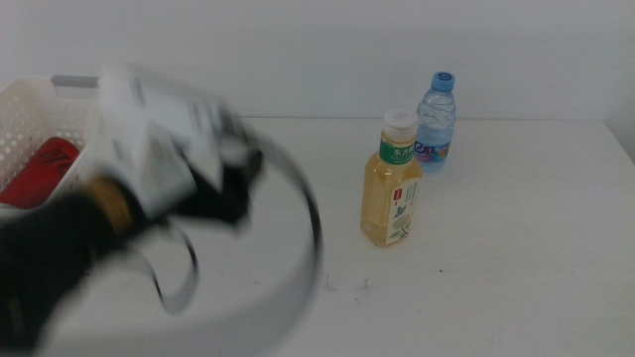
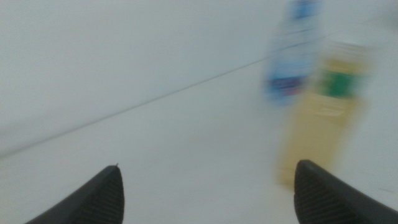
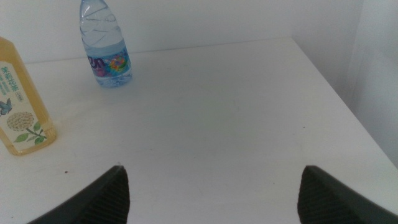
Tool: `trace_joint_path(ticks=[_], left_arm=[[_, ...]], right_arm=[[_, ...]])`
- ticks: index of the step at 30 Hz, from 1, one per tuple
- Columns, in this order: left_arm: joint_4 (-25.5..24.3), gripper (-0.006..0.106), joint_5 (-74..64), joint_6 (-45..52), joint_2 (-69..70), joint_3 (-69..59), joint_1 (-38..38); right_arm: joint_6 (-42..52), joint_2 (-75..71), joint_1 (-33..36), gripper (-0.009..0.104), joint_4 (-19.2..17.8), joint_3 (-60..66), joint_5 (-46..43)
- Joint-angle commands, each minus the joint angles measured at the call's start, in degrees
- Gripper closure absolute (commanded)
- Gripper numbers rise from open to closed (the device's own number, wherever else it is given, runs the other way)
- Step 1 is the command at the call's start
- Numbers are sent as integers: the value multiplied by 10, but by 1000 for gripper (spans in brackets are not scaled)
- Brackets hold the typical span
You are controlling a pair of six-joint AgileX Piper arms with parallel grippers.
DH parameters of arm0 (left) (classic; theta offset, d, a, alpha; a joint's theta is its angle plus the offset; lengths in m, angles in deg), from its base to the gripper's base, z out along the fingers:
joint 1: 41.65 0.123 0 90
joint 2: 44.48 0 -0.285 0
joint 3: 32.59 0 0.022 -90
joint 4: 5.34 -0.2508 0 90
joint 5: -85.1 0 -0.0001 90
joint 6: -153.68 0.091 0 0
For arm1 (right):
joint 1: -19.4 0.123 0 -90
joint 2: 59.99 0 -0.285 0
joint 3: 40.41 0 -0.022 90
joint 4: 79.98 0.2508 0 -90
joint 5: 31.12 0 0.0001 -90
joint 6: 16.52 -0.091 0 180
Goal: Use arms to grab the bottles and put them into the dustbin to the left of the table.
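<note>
The yellowish tea bottle (image 1: 392,183) (image 2: 320,118) (image 3: 18,106) and the blue-capped water bottle (image 1: 437,124) (image 2: 292,56) (image 3: 104,46) stand upright at the table's far middle. A red can (image 1: 45,169) lies inside the white dustbin (image 1: 25,124) at the left. My left arm is motion-blurred; its gripper (image 1: 233,183) (image 2: 210,165) hangs between the dustbin and the tea bottle, open and holding nothing. My right gripper (image 3: 214,168) is open over bare table near the right edge, out of the middle view.
The white table (image 1: 496,268) ends at a far edge behind the bottles and at a right edge (image 3: 348,106). A loose black cable loop (image 1: 308,228) trails from the left arm over the tabletop.
</note>
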Motion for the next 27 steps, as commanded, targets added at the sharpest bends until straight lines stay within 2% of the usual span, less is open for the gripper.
trace_joint_path(ticks=[1, 3, 5, 10, 20, 27], left_arm=[[9, 7, 210, -8, 5, -118, -62], [9, 7, 365, -12, -12, -191, -103], [13, 7, 458, -12, -39, -236, -130], [-8, 7, 497, -52, -134, -224, -133], [-117, 7, 586, -159, -389, -62, -133], [-126, 7, 586, -162, -468, 23, -130]], right_arm=[[1, -2, -4, 7, -2, 2, -5], [1, -2, -4, 7, -2, 2, -5], [1, -2, -4, 7, -2, 2, -5], [1, -2, -4, 7, -2, 2, -5], [1, -2, -4, 7, -2, 2, -5], [1, -2, -4, 7, -2, 2, -5]])
